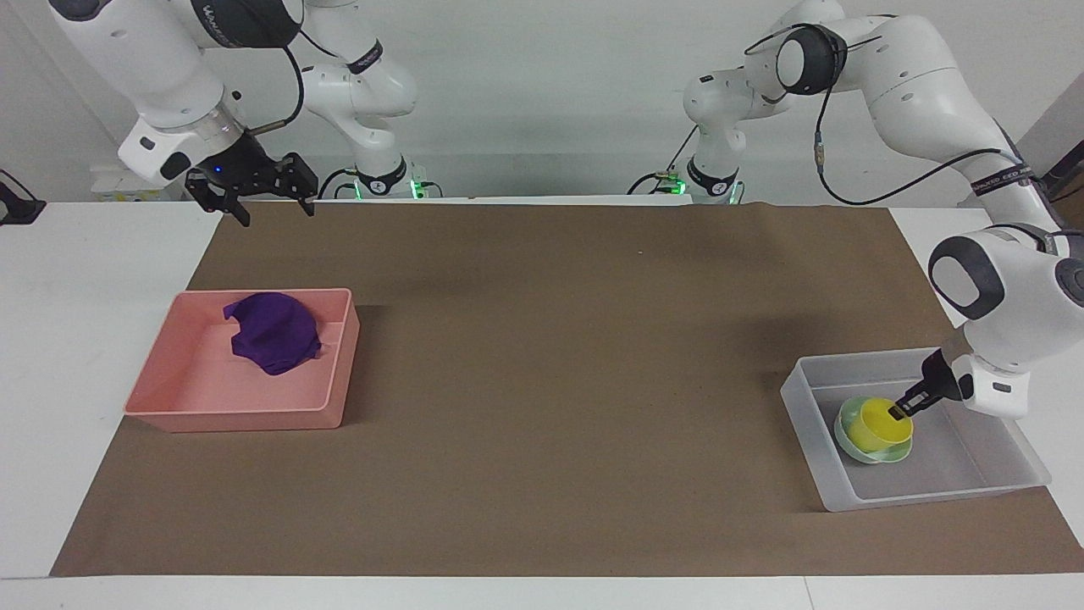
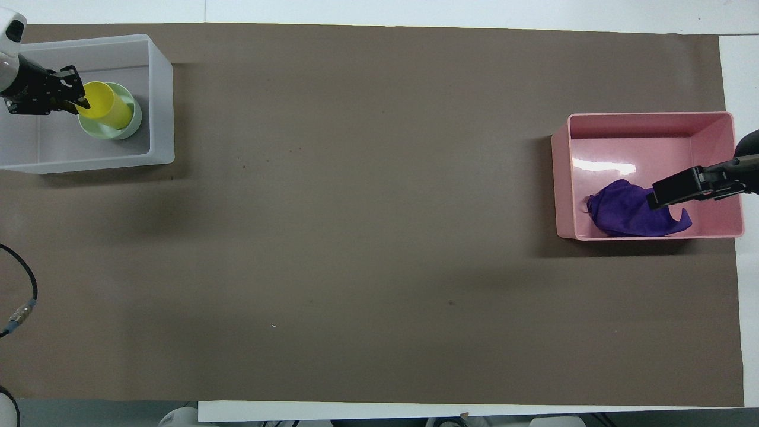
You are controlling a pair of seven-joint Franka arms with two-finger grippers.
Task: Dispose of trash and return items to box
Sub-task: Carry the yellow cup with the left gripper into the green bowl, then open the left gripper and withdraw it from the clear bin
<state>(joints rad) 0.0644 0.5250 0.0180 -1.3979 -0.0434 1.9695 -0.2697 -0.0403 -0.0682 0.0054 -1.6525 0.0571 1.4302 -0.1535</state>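
Observation:
The yellow cup (image 1: pixel 876 428) stands inside the mint-green bowl (image 1: pixel 848 442), which lies in the clear bin (image 1: pixel 804 398) at the left arm's end of the table. My left gripper (image 1: pixel 899 413) is letting go of the cup's rim. In the overhead view the cup (image 2: pixel 109 107), the bowl (image 2: pixel 134 122), the bin (image 2: pixel 161 95) and the left gripper (image 2: pixel 80 104) show the same. The purple rag (image 1: pixel 275 330) lies in the pink bin (image 1: pixel 212 398). My right gripper (image 1: pixel 269 209) is open and empty, raised high above the pink bin. In the overhead view it (image 2: pixel 655 198) covers part of the rag (image 2: pixel 619 210).
A brown mat (image 1: pixel 542 356) covers the table between the two bins. The pink bin (image 2: pixel 622 136) stands at the right arm's end. A loose cable (image 2: pixel 24 296) hangs at the left arm's side of the overhead view.

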